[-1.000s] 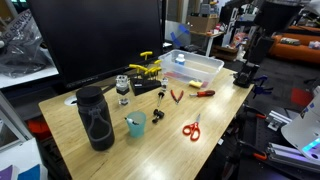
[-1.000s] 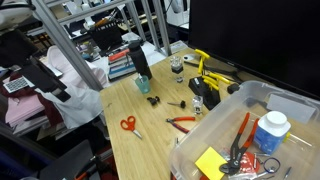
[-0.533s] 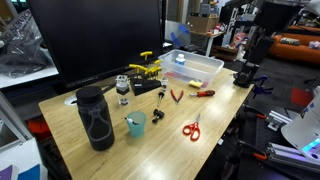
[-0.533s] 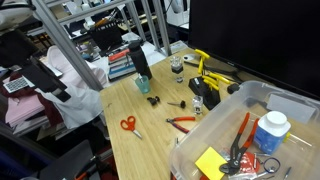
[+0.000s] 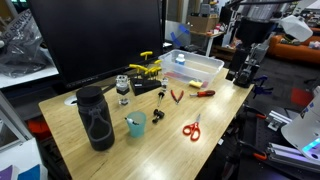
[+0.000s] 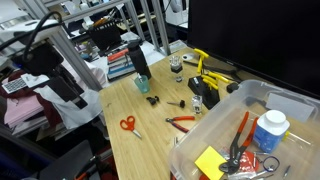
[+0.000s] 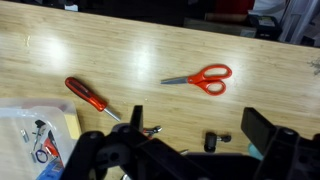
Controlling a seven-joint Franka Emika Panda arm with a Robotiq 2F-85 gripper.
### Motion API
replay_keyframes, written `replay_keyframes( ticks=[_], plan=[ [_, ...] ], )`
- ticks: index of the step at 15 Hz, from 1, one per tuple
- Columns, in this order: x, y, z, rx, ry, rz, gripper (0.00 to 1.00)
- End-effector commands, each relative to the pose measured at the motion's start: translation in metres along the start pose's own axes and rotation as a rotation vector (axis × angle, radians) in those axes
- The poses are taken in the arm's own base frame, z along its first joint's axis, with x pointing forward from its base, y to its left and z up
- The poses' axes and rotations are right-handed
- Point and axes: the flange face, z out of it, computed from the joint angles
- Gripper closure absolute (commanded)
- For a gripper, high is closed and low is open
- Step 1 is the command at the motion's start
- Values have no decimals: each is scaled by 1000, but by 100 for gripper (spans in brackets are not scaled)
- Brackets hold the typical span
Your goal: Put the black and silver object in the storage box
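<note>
Black and silver object [image 5: 160,97] lies on wooden table [image 5: 150,150], at 8 o'clock from clear storage box [image 5: 207,72], outside it. Gripper [image 7: 180,148] wide open, empty, hovering above. Pickup and placement both remain.

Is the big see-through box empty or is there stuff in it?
Not empty. In an exterior view the storage box holds a white-lidded blue jar, a yellow pad and a red-handled tool.

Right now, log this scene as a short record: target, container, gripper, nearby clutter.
target: black and silver object, lying on the table, outside the box
container: storage box, open-topped, several items inside
gripper: gripper, open, empty, not touching the target
nearby: red scissors, teal cup
</note>
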Motion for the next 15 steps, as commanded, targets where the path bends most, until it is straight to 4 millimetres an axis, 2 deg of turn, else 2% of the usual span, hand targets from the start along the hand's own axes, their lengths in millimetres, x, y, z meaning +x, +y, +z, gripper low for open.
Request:
replay_keyframes(
  ticks=[1, 7, 8, 12, 15],
  plan=[
    [1, -1, 0, 0, -4, -2, 0],
    [-2, -1, -8, 2, 16, -4, 0],
    [3, 3, -7, 6, 27, 35, 0],
    [30, 18, 12, 33, 81, 183, 0],
    [53, 32, 45, 58, 92, 328, 0]
  ],
)
